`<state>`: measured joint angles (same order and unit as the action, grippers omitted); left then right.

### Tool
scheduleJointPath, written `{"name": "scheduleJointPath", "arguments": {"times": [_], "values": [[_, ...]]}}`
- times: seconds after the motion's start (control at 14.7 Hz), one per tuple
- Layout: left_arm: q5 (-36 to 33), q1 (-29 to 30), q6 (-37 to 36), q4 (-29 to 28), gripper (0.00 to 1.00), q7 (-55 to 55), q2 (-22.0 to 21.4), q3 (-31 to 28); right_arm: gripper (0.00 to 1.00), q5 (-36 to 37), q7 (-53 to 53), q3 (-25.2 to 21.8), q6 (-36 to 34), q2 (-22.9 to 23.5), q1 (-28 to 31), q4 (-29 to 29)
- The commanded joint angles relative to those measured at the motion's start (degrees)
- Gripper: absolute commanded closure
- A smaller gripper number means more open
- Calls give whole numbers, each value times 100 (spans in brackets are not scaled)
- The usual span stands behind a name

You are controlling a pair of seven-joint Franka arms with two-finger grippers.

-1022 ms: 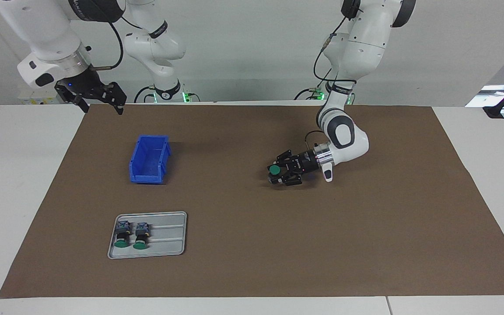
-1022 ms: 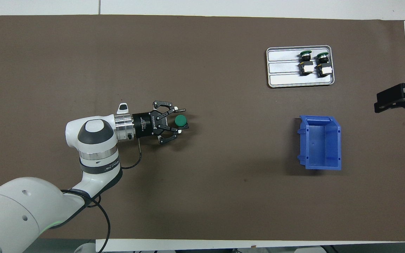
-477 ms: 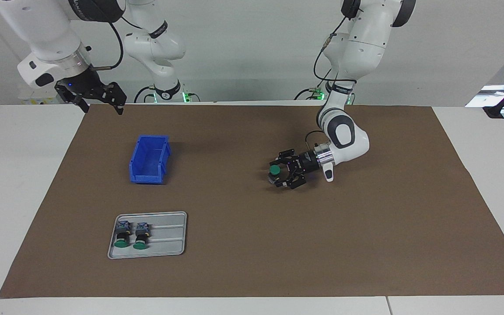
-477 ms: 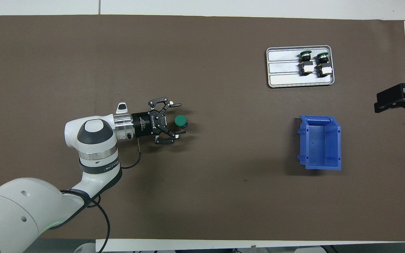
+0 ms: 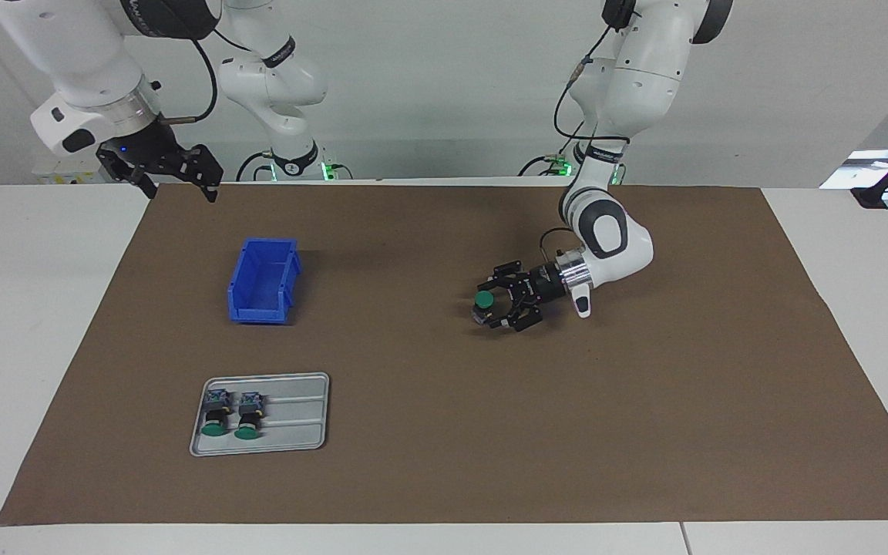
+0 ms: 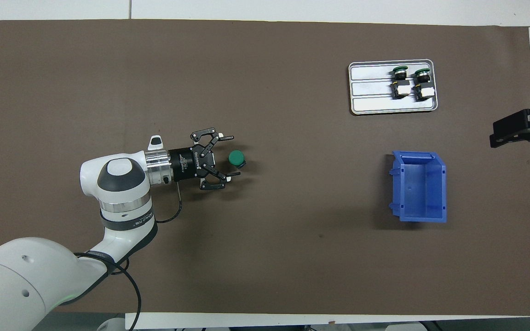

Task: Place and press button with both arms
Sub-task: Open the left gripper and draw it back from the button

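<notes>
On the mat, button [image 5: 482, 301] upright — left gripper [image 5: 492, 305] spread around it, right gripper [image 5: 174, 173] open, waiting.

Green-capped button [image 5: 482, 302] (upright) on mat [image 5: 444, 462]

A big white table [image 5: 35, 308] fills most of the picture. A large brown mat [image 5: 444, 432] covers its middle. At the top of the facing view is a plain pale wall [image 5: 444, 69], lit evenly. Small green lights [image 5: 327, 169] glow low on it. A bright window [image 5: 887, 166] shows at the upper right.
</notes>
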<state>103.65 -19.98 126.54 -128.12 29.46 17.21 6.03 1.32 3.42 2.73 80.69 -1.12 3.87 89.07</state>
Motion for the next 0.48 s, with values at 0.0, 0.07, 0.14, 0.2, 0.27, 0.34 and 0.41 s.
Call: {"name": "scheduleJointPath", "arguments": {"times": [0.0, 0.07, 0.14, 0.2, 0.27, 0.34, 0.41], "values": [[59, -67, 143, -231, 0, 104, -254, -49, 0, -26, -132, 8, -27, -99, 26, 102], [32, -76, 151, -291, 0, 104, -323, -49, 0, -26, -132, 8, -27, -99, 26, 102], [23, -67, 143, -397, 0, 104, -428, -49, 1, -26, -132, 8, -27, -99, 26, 102], [23, -76, 186, -458, 0, 139, -551, -49, 0, -26, -132, 8, -27, -99, 26, 102], [-11, -84, 326, -511, 0, 217, -657, -49, 0, -26, -132, 8, -27, -99, 26, 102], [-229, -76, 379, -529, 0, 261, -745, -49, 0, -26, -132, 8, -27, -99, 26, 102], [-466, -76, 423, -547, 0, 471, -807, -49, 1, -26, -132, 8, -27, -99, 26, 102]]}}
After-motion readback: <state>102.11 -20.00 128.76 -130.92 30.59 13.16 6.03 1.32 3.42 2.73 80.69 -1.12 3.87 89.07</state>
